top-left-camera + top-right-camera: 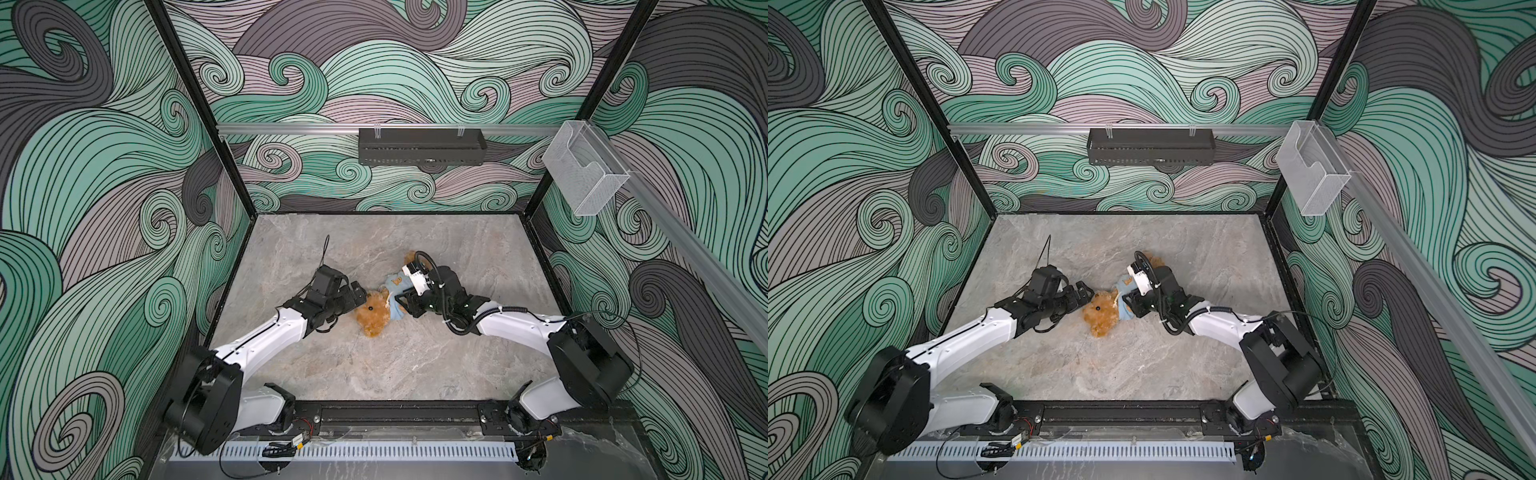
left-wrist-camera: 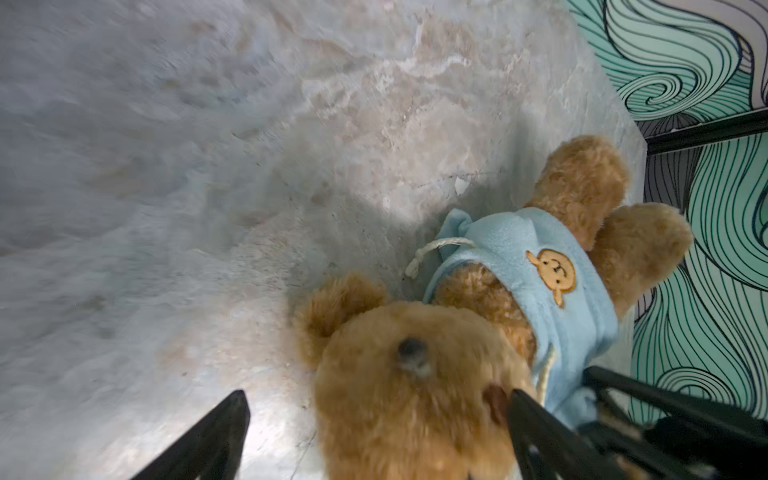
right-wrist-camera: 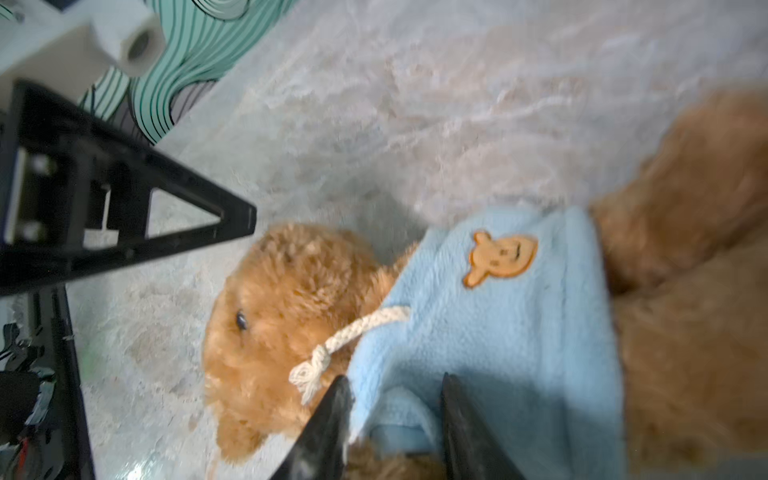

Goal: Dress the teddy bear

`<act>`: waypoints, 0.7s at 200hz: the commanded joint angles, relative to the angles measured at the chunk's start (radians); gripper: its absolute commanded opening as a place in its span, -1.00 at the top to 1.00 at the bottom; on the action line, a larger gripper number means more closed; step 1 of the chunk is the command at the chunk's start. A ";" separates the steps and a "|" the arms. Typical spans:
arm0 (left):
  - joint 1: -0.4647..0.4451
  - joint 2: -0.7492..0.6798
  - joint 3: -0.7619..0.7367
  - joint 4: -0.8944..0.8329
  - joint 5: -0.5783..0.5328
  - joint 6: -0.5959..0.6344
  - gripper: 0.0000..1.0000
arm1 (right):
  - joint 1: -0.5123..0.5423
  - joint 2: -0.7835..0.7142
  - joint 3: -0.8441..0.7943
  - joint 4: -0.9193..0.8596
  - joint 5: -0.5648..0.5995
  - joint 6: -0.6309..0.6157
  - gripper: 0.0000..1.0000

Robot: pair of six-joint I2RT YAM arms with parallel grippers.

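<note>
Teddy bear [image 1: 374, 316] [image 1: 1100, 316] lies on its back about mid-bench, well apart from all four edges of the marble-look bench [image 1: 415, 365], head toward the near edge and legs toward the far one; a light blue fleece shirt [image 2: 552, 266] [image 3: 498, 332] with a bear-face patch sits round its torso, though whether the arms are through the sleeves I cannot tell; the left gripper [image 2: 378, 397] has its jaws spread wide on either side of the head, holding nothing; the right gripper [image 3: 395, 399] has its jaws close together about the sleeve nearest it, still closing, so it is not yet a pinch; the bear should be light and very soft, its stuffing yielding under any squeeze and its curly fur apt to slide from a shallow hold, so a deep hold across the head or a whole limb seems safest; the fleece looks stretchy and easy to grip; better taken at the hem or a sleeve edge than by the white drawstring [image 3: 353, 336], which would likely just pull through.
</note>
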 commanded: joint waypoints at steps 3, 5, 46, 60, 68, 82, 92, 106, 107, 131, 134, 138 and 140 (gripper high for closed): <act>-0.004 0.090 0.034 0.118 0.153 -0.079 -0.97 | 0.020 -0.034 -0.095 0.013 0.029 0.047 0.36; -0.007 0.091 0.035 0.125 0.157 -0.081 -0.97 | 0.021 -0.037 -0.104 0.017 0.030 0.052 0.37; -0.088 0.203 0.053 0.145 0.169 -0.076 -0.97 | 0.057 -0.070 -0.222 0.092 0.062 0.118 0.43; -0.118 0.223 0.054 0.169 0.169 -0.079 -0.97 | 0.069 -0.055 -0.230 0.109 0.070 0.125 0.43; -0.133 0.233 0.054 0.186 0.177 -0.083 -0.97 | 0.074 -0.045 -0.231 0.113 0.071 0.128 0.43; -0.153 0.250 0.061 0.208 0.189 -0.087 -0.92 | 0.077 -0.027 -0.226 0.116 0.073 0.129 0.44; -0.164 0.260 0.067 0.219 0.195 -0.089 -0.83 | 0.078 -0.019 -0.223 0.118 0.075 0.127 0.44; -0.175 0.274 0.070 0.230 0.195 -0.091 -0.64 | 0.077 -0.016 -0.220 0.117 0.085 0.123 0.44; -0.175 0.274 0.070 0.230 0.195 -0.092 -0.62 | 0.077 -0.016 -0.219 0.118 0.085 0.122 0.44; -0.175 0.272 0.074 0.247 0.201 -0.072 -0.19 | 0.077 -0.037 -0.198 0.075 0.095 0.098 0.35; -0.175 0.269 0.077 0.245 0.200 -0.062 -0.13 | 0.077 -0.042 -0.195 0.066 0.100 0.095 0.32; -0.175 0.266 0.080 0.241 0.198 -0.046 -0.06 | 0.077 -0.050 -0.192 0.052 0.104 0.091 0.27; -0.174 0.264 0.083 0.237 0.196 -0.039 -0.03 | 0.077 -0.055 -0.188 0.046 0.106 0.088 0.26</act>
